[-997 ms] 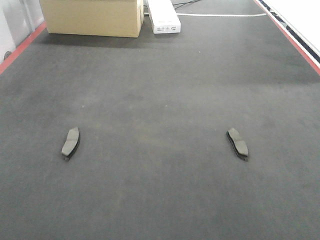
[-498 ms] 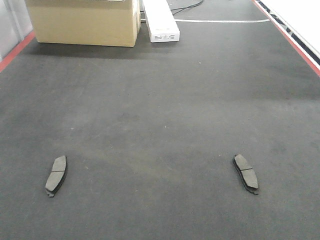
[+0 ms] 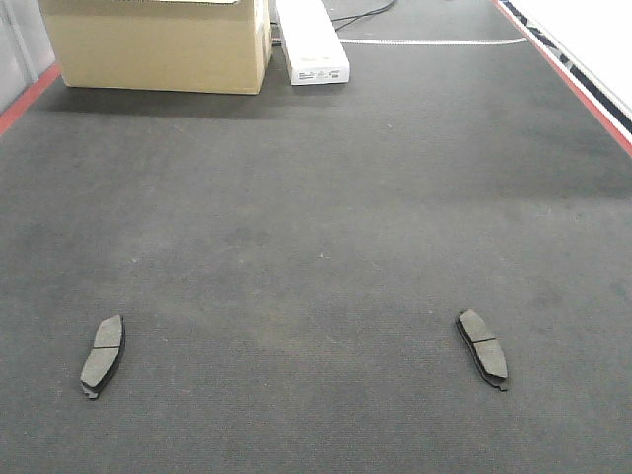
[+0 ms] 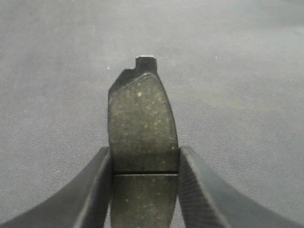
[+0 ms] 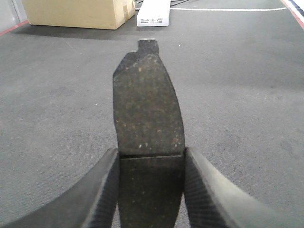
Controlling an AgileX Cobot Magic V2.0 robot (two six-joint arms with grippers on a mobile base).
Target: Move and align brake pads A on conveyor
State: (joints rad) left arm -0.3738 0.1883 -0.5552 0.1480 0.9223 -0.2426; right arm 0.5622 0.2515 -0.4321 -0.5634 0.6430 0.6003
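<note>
While both jaws pinch brake pads (image 4: 142, 137) (image 5: 148, 128), conveyor (image 3: 316, 197) lies open; two pads (image 3: 103, 355) (image 3: 482, 348) well apart.

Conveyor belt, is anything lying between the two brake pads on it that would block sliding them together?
Nothing visible does. The belt between the left pad and the right pad is bare; the cardboard box and white box sit far behind.

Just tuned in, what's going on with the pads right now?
Each arm is gripping a brake pad. The left gripper is shut on one pad at its centre groove, and the right gripper is shut on another pad the same way. Two more pads lie on the conveyor, one at the left and one at the right, well apart.
</note>
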